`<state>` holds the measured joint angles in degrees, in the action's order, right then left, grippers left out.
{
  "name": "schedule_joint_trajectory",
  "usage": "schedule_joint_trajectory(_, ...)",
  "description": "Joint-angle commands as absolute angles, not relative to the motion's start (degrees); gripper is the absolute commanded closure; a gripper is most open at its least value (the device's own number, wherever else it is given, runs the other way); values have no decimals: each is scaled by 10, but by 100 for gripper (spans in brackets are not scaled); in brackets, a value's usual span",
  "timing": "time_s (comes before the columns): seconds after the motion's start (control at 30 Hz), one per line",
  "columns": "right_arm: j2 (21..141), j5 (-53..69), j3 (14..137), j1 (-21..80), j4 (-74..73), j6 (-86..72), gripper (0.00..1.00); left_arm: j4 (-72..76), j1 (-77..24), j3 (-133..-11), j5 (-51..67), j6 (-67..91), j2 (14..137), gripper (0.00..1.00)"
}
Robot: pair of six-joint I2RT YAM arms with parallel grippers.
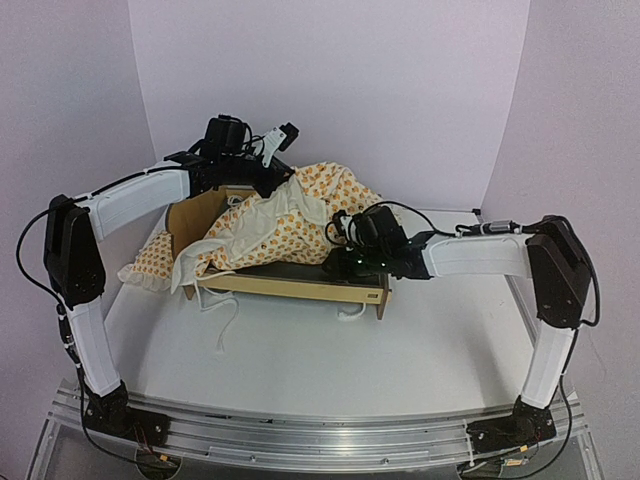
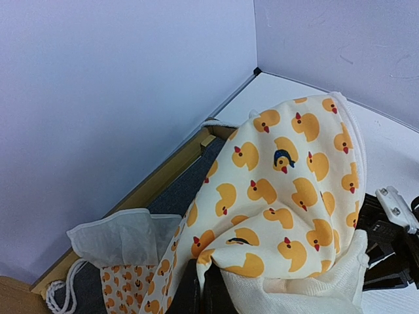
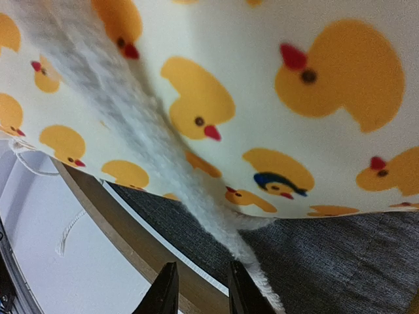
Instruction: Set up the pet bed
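The pet bed (image 1: 300,285), a plywood frame with a dark grey fabric base, stands mid-table with its headboard to the left. The cream duck-print cushion (image 1: 300,215) is bunched over it and lifted at the back. My left gripper (image 1: 275,185) is shut on a fold of the cushion (image 2: 281,190) above the bed's far rail (image 2: 163,173). My right gripper (image 1: 345,262) is open low at the bed's right end. In the right wrist view its fingers (image 3: 163,291) straddle the side rail (image 3: 124,235), with a fuzzy white tie cord running down beside the other finger.
The small ruffled dotted pillow (image 1: 150,262) lies on the table left of the headboard. White tie cords (image 1: 225,315) trail over the near rail onto the table. Walls close in at the back and both sides.
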<state>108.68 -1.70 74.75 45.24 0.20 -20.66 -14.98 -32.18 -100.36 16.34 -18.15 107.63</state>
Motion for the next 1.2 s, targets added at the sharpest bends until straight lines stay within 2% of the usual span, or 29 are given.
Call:
schedule_joint_trajectory(0.0,1057,-37,761,441,14,-201,72,-128,-318,-1002,158,-186,1046,100)
schedule_joint_trajectory(0.13,1085,-35,795,429,14,-197,71,-127,-318,-1001,160,-185,1045,100)
schedule_joint_trajectory(0.23,1092,-13,811,427,14,-201,74,-128,-318,-999,158,-186,1042,100)
schedule_joint_trajectory(0.4,1055,9,776,429,12,-216,68,-126,-317,-997,156,-187,1041,100)
schedule_joint_trajectory(0.53,1019,23,752,441,11,-208,68,-125,-318,-1001,156,-187,1044,100)
schedule_joint_trajectory(0.7,1036,58,748,462,13,-215,68,-124,-318,-1002,156,-186,1046,100)
schedule_joint_trajectory(1.17,1118,-27,777,453,22,-253,66,-124,-318,-999,152,-189,1043,100)
